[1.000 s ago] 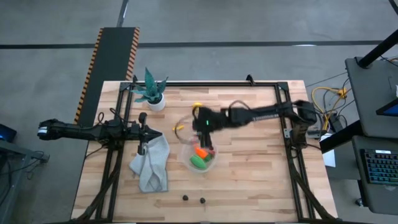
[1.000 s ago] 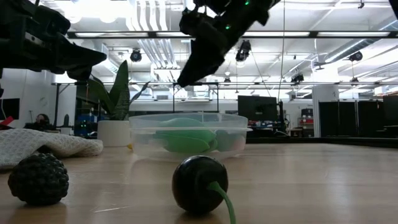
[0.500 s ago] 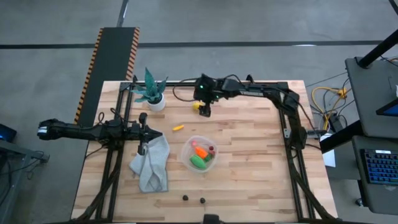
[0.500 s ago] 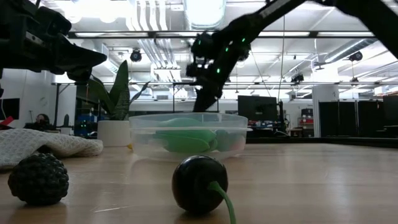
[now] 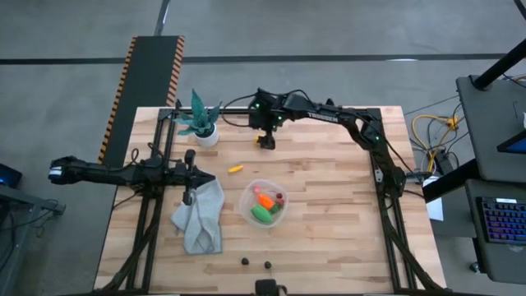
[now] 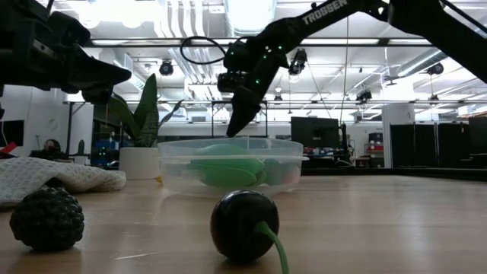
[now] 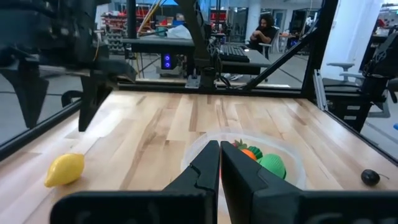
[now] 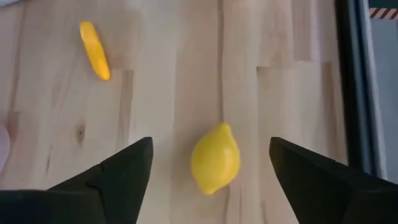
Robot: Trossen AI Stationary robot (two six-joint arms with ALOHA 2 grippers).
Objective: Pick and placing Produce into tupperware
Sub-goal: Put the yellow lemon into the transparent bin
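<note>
At the near table (image 5: 329,247) edge, two small dark pieces (image 5: 245,262). Mid-table, clear tupperware (image 5: 265,204) already holding carrot and green oval. Left pincer (image 5: 189,196) closed, parked over grey cloth (image 5: 200,218). Farther back, right pincer (image 5: 267,141) spread wide above the lemon (image 8: 215,158): likely reaching step; next, lower and close. Back rail close beyond; open wood toward the tupperware.

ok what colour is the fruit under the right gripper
Yellow: the lemon lies between the open right gripper's fingers, clearest in the right wrist view.
</note>
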